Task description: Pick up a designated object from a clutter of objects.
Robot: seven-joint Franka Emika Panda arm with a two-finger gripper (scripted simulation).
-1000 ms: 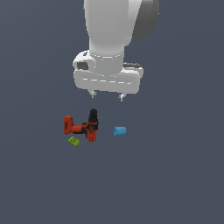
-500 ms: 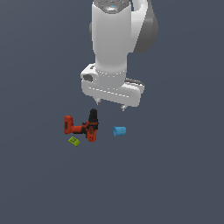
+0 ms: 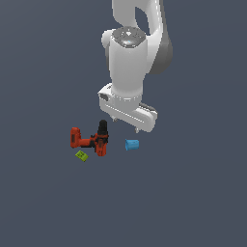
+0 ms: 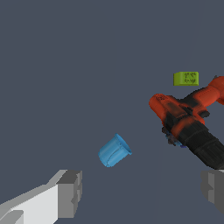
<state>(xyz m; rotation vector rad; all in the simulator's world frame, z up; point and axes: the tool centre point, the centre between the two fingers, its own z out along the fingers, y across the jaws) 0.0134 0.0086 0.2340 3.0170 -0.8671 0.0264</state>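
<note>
The light-blue cup [image 3: 132, 144] lies on its side on the dark surface, just off to the exterior view's right of the red-and-black power drill [image 3: 91, 139], apart from it. My hand [image 3: 124, 124] hangs above it, slightly toward the drill, fingers spread wide and holding nothing. In the wrist view the cup [image 4: 114, 151] sits between my fingertips [image 4: 70, 192], its long axis slanted across the gap.

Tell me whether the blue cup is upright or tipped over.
Tipped over: the blue cup lies on its side, rim facing sideways, near the drill.
</note>
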